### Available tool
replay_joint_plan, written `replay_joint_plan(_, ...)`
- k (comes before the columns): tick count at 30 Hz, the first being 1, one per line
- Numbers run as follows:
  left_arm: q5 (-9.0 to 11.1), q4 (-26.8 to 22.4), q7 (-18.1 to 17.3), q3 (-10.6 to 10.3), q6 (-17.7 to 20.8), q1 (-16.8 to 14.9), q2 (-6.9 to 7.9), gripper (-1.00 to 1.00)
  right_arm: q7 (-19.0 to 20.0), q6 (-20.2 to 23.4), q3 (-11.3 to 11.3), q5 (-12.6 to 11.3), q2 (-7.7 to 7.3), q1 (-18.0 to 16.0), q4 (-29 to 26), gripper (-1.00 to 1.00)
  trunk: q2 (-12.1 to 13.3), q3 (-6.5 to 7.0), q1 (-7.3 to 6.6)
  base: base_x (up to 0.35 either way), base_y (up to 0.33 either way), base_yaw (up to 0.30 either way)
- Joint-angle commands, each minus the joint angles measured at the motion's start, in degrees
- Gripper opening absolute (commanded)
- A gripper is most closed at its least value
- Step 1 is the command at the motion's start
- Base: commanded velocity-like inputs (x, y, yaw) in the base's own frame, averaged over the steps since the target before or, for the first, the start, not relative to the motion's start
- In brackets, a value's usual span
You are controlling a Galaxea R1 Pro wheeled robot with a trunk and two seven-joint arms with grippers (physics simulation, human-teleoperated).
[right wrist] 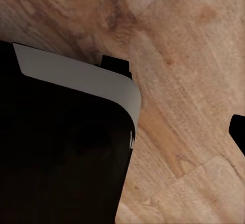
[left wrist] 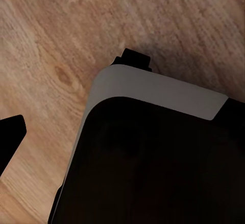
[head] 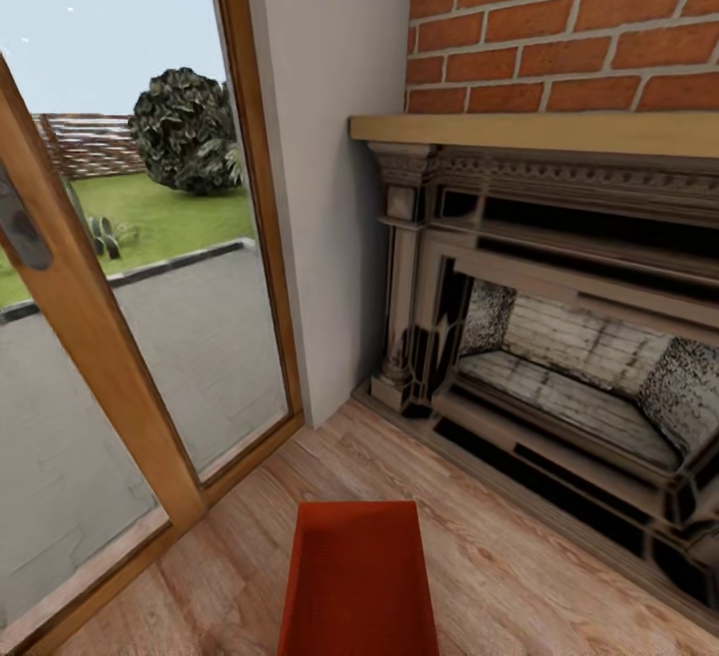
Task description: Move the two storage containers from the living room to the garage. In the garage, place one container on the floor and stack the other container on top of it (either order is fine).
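Both wrist cameras look down on the light wood-plank floor [left wrist: 46, 40] beside the robot's own dark base [left wrist: 153, 168], which has a pale grey rounded edge. In the left wrist view one black fingertip of the left end effector [left wrist: 10, 132] juts in at the frame's border, hanging above the planks and touching nothing; its partner is out of frame, so whether that end effector is released or clenched cannot be told. The right wrist view gives the same picture: a single dark fingertip of the right end effector [right wrist: 239, 129] at the frame's edge over bare planks, apart from the base, and its state likewise cannot be told.

From the head camera, one red-orange storage container [head: 359, 576] sits low in the middle of the view, directly ahead of the robot on the wood-plank floor of the living room. It is open-topped, with plain smooth walls, and its visible interior holds nothing. Its near end runs off the lower edge of the picture.

Beyond it to the right stands the fireplace [head: 559, 336], a dark carved surround under a wooden mantel [head: 539, 132] and red brick. To the left a wood-framed glass door [head: 150, 336] looks out on a paved terrace, lawn and a round bush [head: 185, 132].
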Motion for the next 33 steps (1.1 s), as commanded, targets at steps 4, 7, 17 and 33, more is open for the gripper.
replay_joint_plan(4,0.4,0.03,0.18,-0.33,-0.17,-0.04,-0.02,1.0,-0.17,-0.31,0.34,0.0,0.03,-0.07,0.18,1.0,-0.03,-0.41,-0.01,0.0,0.0,0.0)
replay_joint_plan(7,0.4,0.03,0.17,-0.33,-0.17,-0.04,-0.02,1.0,-0.17,-0.3,0.36,0.0,0.05,-0.08,0.18,1.0,-0.03,-0.69,-0.01,0.0,0.0,0.0)
replay_joint_plan(17,0.4,0.03,0.17,-0.33,-0.17,-0.03,-0.02,1.0,-0.17,-0.3,0.39,0.0,0.07,-0.07,0.18,1.0,-0.03,-1.59,-0.01,0.0,0.0,0.0)
replay_joint_plan(33,0.4,0.03,0.19,-0.33,-0.17,-0.04,-0.02,1.0,-0.17,-0.31,0.34,0.0,0.03,-0.07,0.18,1.0,-0.03,-3.05,-0.01,0.0,0.0,0.0)
